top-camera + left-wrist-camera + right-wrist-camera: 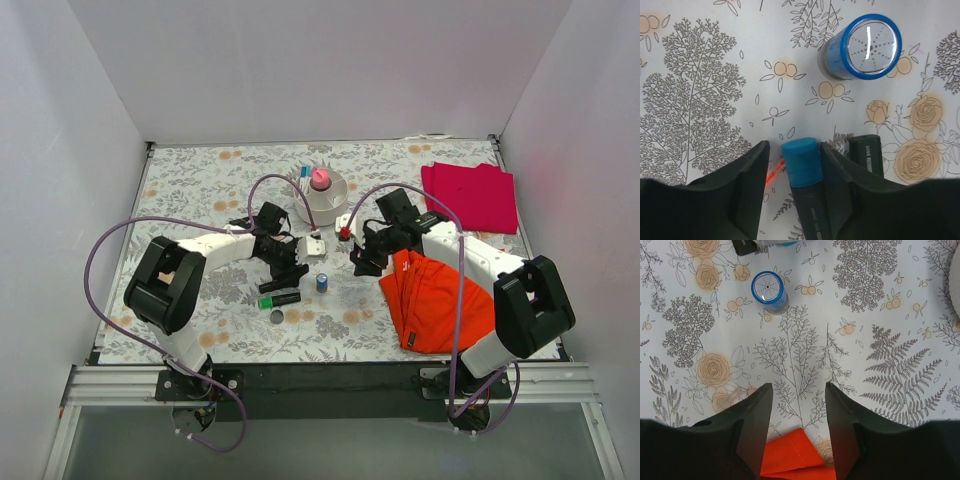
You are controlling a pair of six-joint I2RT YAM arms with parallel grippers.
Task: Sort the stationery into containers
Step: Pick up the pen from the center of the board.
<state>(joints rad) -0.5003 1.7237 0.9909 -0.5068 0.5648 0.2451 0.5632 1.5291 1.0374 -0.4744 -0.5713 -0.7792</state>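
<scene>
One blue-capped marker (802, 165) is straddled by the left jaws, which are set apart, with a gap left open on one side of the cap. A second black marker (867, 155) is laid just outside them on the flowered counter (190, 180). A small blue cylinder (867, 47) is stood upright nearby. The right jaws are spread apart and empty above the edge of an orange cloth (792, 457). A pink-capped bottle (320, 179) is seated in the round bowl (325, 212) farther back.
</scene>
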